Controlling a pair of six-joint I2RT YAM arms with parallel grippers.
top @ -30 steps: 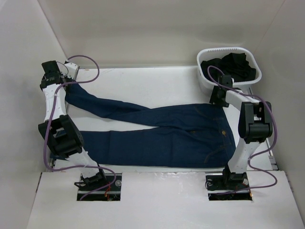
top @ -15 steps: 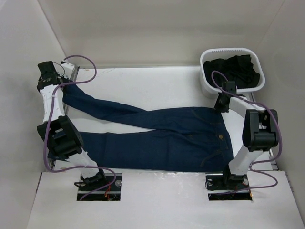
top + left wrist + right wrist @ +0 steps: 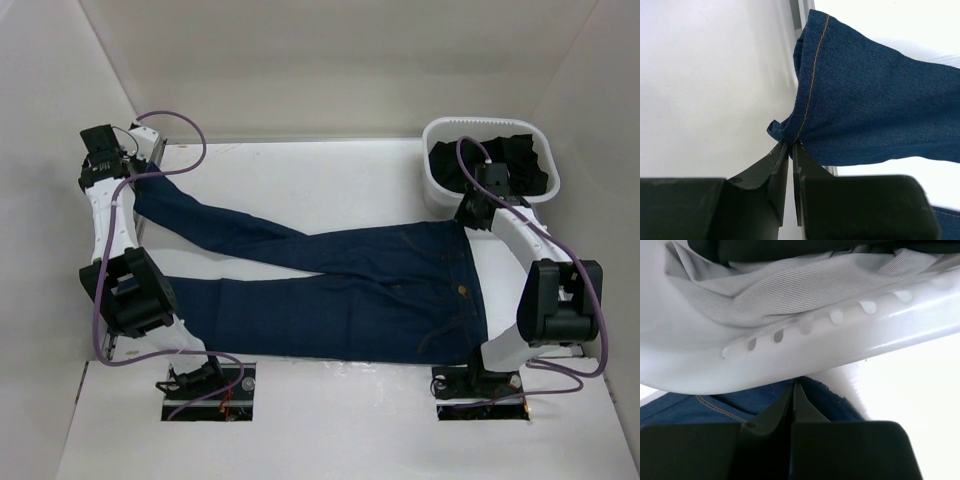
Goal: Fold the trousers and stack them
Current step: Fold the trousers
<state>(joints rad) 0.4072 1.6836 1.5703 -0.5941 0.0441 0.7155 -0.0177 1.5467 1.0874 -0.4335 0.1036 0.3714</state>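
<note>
Plainly, no fold is yet made: the trousers are laid open across the desk, a leg hem pinched by the left tool at the overhead frame's upper left, the right tool pressed together at the waistband.

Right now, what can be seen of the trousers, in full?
The trousers are dark blue denim with tan stitching, lying on the white table with the far leg's hem and far waist corner held up off it, waist right, legs spread leftward. The left end effector pinches the far leg's hem; the right end effector pinches the far waist corner beside the white basket.
</note>
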